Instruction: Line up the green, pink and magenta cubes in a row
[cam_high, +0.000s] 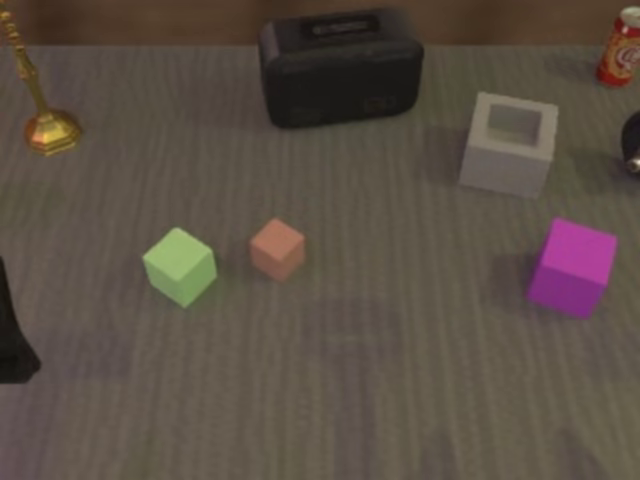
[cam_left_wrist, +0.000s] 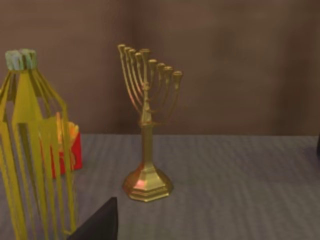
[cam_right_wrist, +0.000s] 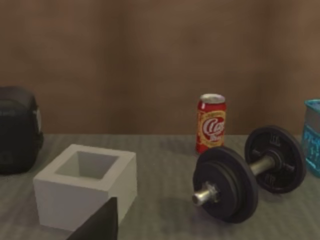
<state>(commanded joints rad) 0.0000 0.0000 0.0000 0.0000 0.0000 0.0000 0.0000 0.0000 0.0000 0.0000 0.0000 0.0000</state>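
Observation:
The light green cube (cam_high: 180, 266) rests on the table left of centre. Just to its right, with a small gap, is the smaller salmon-pink cube (cam_high: 277, 249). The larger magenta cube (cam_high: 573, 267) stands alone far to the right. My left arm (cam_high: 12, 340) is parked at the table's left edge, well clear of the green cube. Its wrist view shows a single dark finger (cam_left_wrist: 100, 225) with nothing against it. The right arm is outside the top view. Its wrist view also shows one dark finger (cam_right_wrist: 100, 222), which holds nothing. No cube appears in either wrist view.
A hollow light grey block (cam_high: 509, 143) stands behind the magenta cube. A black speaker (cam_high: 340, 67) sits at the back centre. A gold candelabrum (cam_high: 50, 128) is back left. A red can (cam_high: 619, 47) and a dumbbell (cam_right_wrist: 245, 172) are back right.

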